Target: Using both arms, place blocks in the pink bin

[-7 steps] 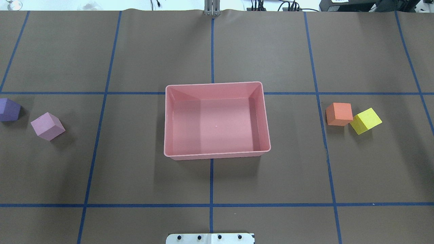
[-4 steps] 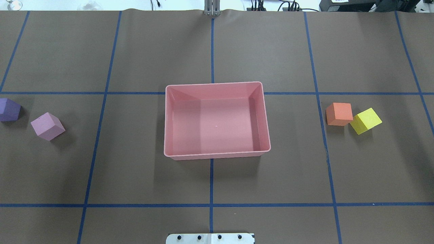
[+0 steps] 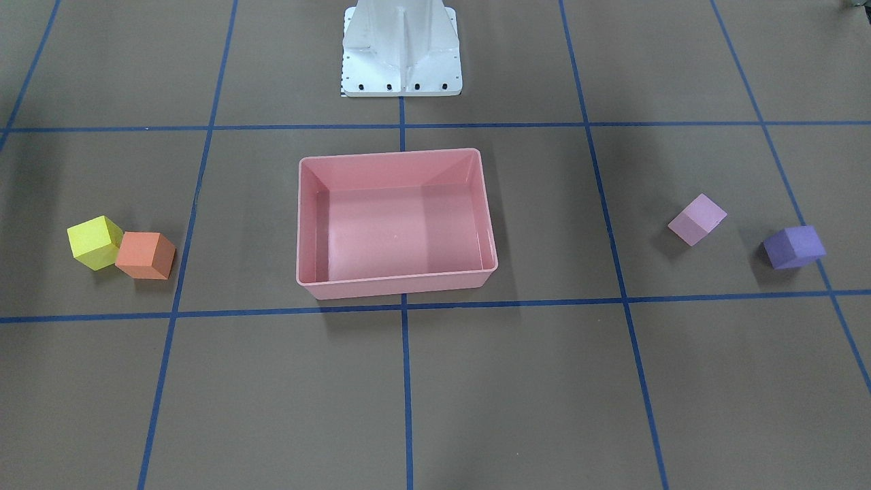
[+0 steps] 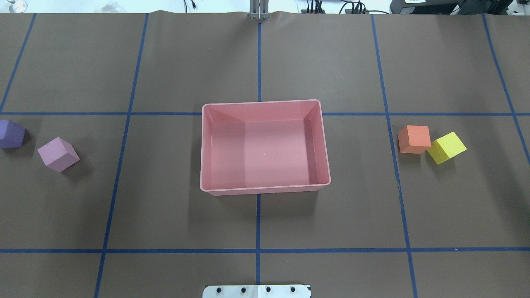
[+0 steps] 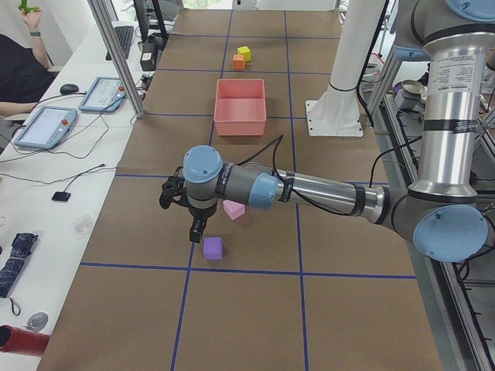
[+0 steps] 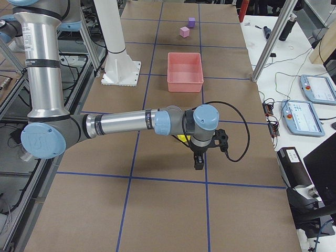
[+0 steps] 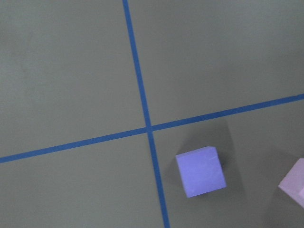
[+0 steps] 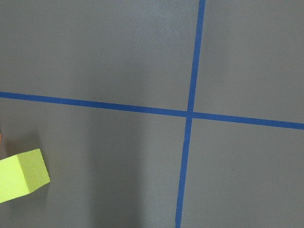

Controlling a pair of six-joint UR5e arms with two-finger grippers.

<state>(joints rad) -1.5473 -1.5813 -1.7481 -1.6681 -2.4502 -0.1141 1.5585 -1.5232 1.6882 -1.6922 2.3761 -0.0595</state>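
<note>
The pink bin (image 4: 265, 191) stands empty at the table's centre. On its left lie the purple block (image 4: 10, 134) and the light pink block (image 4: 58, 154); on its right the orange block (image 4: 414, 139) touches the yellow block (image 4: 446, 147). The left gripper (image 5: 196, 229) hangs just beyond the purple block (image 5: 213, 247), seen only in the exterior left view, so I cannot tell its state. The right gripper (image 6: 198, 160) hovers beside the yellow block (image 6: 182, 138), seen only in the exterior right view, state likewise unclear. Nothing is held. The wrist views show the purple block (image 7: 200, 171) and the yellow block (image 8: 21, 175).
The white base mount (image 4: 256, 291) sits at the near edge in front of the bin. Blue tape lines (image 4: 258, 250) grid the brown table cover. A side desk with tablets (image 5: 46, 126) and a seated person's arm (image 5: 19, 69) lie past the far edge.
</note>
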